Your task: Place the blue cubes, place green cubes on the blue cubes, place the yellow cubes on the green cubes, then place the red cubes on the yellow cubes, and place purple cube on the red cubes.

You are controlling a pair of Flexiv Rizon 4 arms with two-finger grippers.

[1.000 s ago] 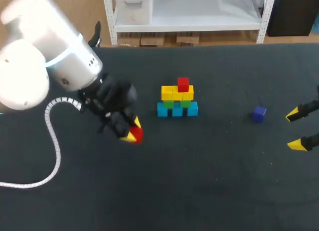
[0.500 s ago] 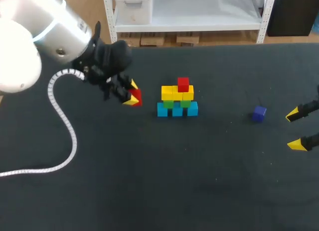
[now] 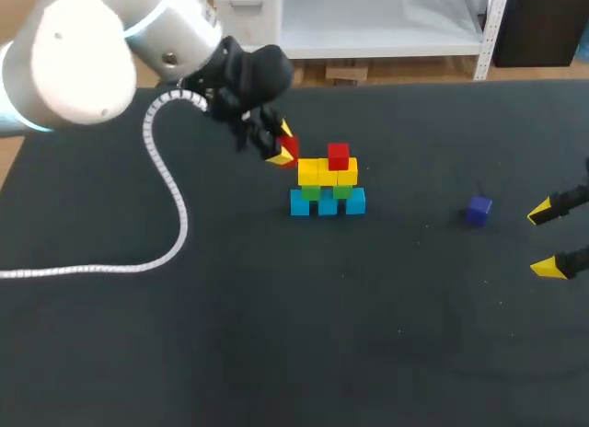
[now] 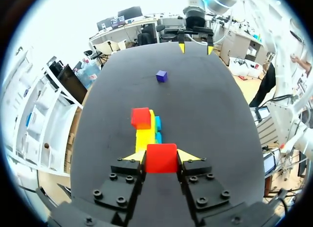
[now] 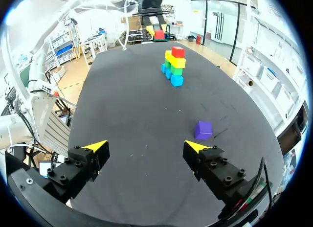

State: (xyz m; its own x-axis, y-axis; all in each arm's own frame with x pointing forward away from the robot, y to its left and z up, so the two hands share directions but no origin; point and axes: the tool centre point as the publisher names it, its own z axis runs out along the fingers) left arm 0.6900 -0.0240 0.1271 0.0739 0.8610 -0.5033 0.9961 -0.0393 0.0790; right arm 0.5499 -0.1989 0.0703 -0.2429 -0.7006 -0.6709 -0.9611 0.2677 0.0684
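The left jaws pinch a red cube (image 3: 289,149) up in the air, just left of the yellow cubes (image 3: 327,172) in the stack (image 3: 328,199). Another red cube (image 3: 338,155) sits on top. The stack stands mid-tabletop (image 3: 276,335), away from the edges. The purple cube (image 3: 478,210) lies alone near the spread right jaws at the right edge.

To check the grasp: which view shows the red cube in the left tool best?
The left wrist view: the small red cube sits large between the yellow tips of the left tool, both touching it. The head view shows the cube partly hidden by the tool; the right wrist view shows it tiny.
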